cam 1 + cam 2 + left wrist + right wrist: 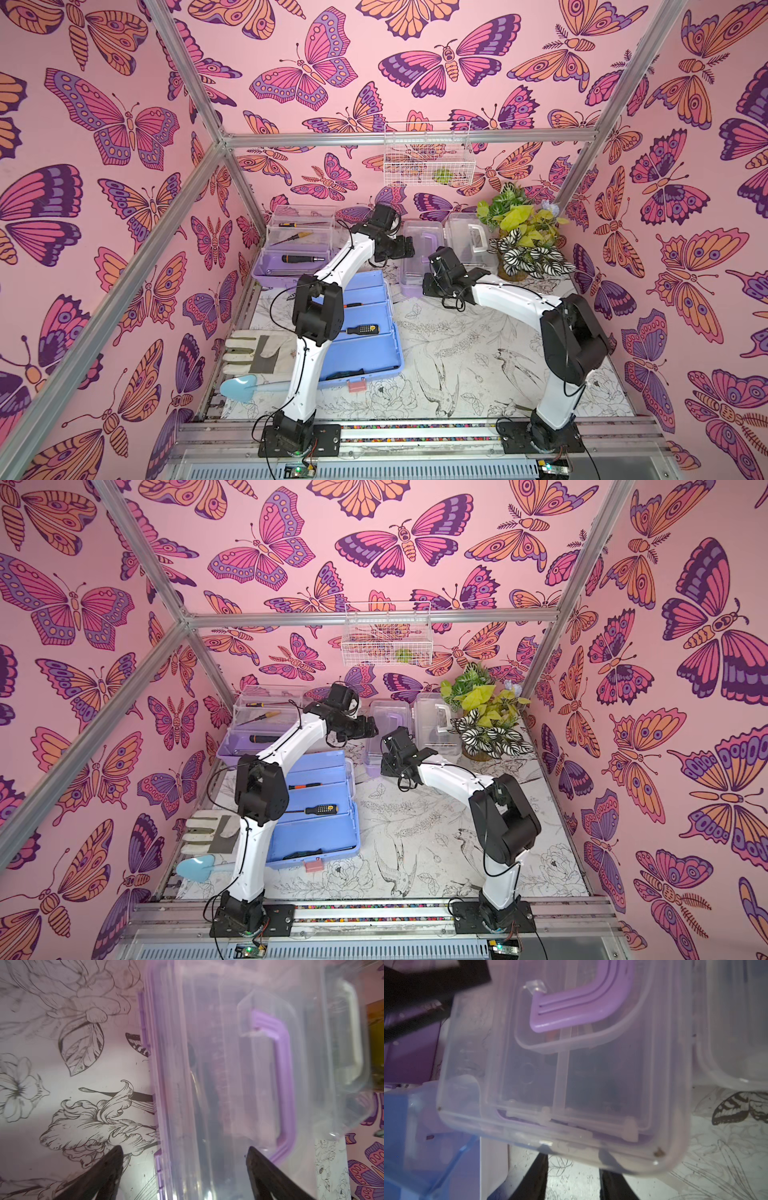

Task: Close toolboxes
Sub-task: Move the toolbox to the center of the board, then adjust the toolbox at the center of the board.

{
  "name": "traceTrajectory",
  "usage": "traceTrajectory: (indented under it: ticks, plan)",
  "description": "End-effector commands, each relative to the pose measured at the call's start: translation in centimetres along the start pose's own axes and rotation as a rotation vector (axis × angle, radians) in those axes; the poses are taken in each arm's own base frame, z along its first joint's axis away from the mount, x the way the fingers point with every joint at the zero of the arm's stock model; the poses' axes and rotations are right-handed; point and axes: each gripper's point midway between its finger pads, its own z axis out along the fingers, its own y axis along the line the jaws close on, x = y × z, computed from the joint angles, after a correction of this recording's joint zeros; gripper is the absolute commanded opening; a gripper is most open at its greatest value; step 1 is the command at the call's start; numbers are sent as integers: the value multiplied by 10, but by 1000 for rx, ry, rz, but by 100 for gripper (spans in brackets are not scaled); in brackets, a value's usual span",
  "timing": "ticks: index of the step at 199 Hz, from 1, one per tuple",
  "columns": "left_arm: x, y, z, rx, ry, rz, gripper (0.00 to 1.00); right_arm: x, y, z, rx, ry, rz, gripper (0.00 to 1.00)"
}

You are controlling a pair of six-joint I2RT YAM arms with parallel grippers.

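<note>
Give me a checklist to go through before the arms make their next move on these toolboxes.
1. Left gripper free: ok, open, holding nothing.
2. Right gripper free: ok, jaws apart, nothing between them.
3. Middle lilac toolbox lid down: ok; whether it is latched, cannot tell.
4. White toolbox lid down: ok, as far as a top view shows.
5. Blue toolbox closed: not ok, it lies open with tools showing.
6. Rear lilac toolbox closed: not ok, clear lid raised.

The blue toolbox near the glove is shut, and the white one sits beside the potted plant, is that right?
No: the blue toolbox lies open, tools showing inside, in both top views. The white toolbox does sit beside the potted plant.
</note>
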Motion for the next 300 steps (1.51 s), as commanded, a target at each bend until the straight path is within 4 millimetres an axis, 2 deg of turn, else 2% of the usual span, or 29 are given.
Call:
traceTrajectory:
  ticks: [1, 31, 58, 77, 108, 133, 157, 183, 186, 191, 206, 223, 246, 274, 280, 300]
  plan:
    - [-2, -5, 8, 19, 7, 9, 92, -28, -17, 18, 99, -80, 0, 41]
    - [-9, -8, 18, 43, -1, 11, 92, -42, -22, 32, 121, -91, -12, 41]
    - [-13, -16, 26, 92, 0, 10, 92, -51, -28, 32, 145, -78, -27, 41]
    - [-14, -21, 31, 128, -1, 16, 92, -49, -25, 18, 111, -79, -26, 42]
    - [-15, -35, 36, 199, -3, 41, 93, -47, -18, -23, 42, -82, -36, 44]
    - [-20, -52, 25, 242, -24, 83, 95, -42, -17, -54, 14, -61, -56, 45]
    - [-27, -64, -4, 240, -65, 132, 99, -23, -15, -76, -30, 10, -82, 47]
    - [-35, -74, -58, 202, -144, 207, 99, 13, -14, -92, -65, 98, -119, 47]
    - [-35, -75, -64, 196, -152, 216, 99, 14, -11, -102, -76, 86, -128, 47]
    - [-35, -76, -76, 187, -166, 228, 99, 21, -9, -107, -72, 97, -149, 48]
    - [-35, -72, -110, 151, -196, 234, 99, 49, 1, -117, -62, 143, -216, 48]
    - [-28, -59, -142, 111, -202, 210, 99, 82, 20, -123, -59, 187, -301, 48]
    - [-6, -33, -175, 38, -189, 185, 99, 122, 48, -125, -105, 238, -365, 48]
    - [36, 1, -203, -57, -176, 149, 99, 158, 79, -125, -163, 274, -421, 48]
    - [46, 6, -209, -68, -175, 139, 99, 170, 80, -115, -141, 302, -440, 48]
    - [82, 20, -221, -98, -169, 113, 99, 188, 79, -100, -104, 329, -474, 48]
